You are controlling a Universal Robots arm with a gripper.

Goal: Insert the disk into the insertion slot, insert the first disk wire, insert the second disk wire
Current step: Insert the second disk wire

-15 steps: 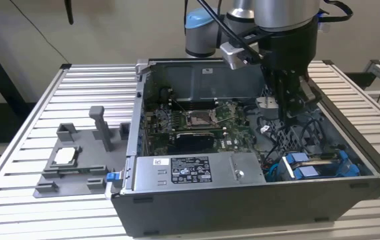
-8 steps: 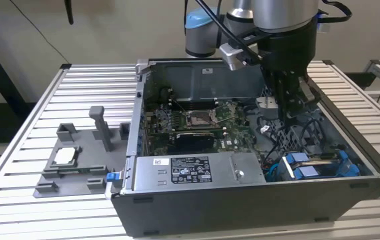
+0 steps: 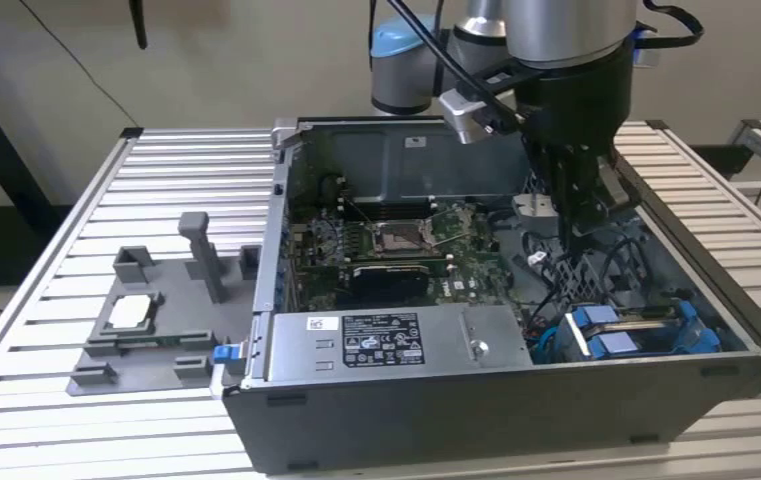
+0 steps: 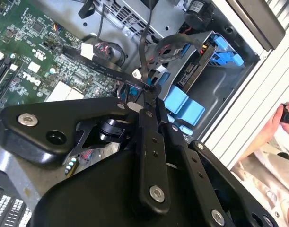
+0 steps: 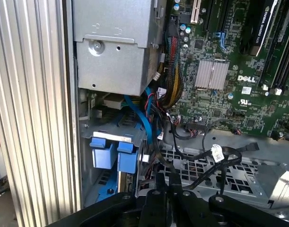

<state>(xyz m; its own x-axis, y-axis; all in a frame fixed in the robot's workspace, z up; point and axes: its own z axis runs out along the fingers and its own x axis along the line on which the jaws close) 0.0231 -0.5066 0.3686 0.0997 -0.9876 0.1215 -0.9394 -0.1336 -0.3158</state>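
Printed label on power-supply box (image 3: 487, 340); white lettering on motherboard (image 5: 229, 52).

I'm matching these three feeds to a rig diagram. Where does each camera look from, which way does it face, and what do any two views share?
Exterior view: off the arm, above the computer case, looking down into it; the arm and gripper reach in.
First wrist view: on the arm, facing the disk in the insertion slot; black gripper parts show.
Second wrist view: on the arm, looking along the gripper.
Shared: the disk's blue tabs.

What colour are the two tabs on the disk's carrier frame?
Bright blue. The two tabs of the disk show best in the first wrist view.
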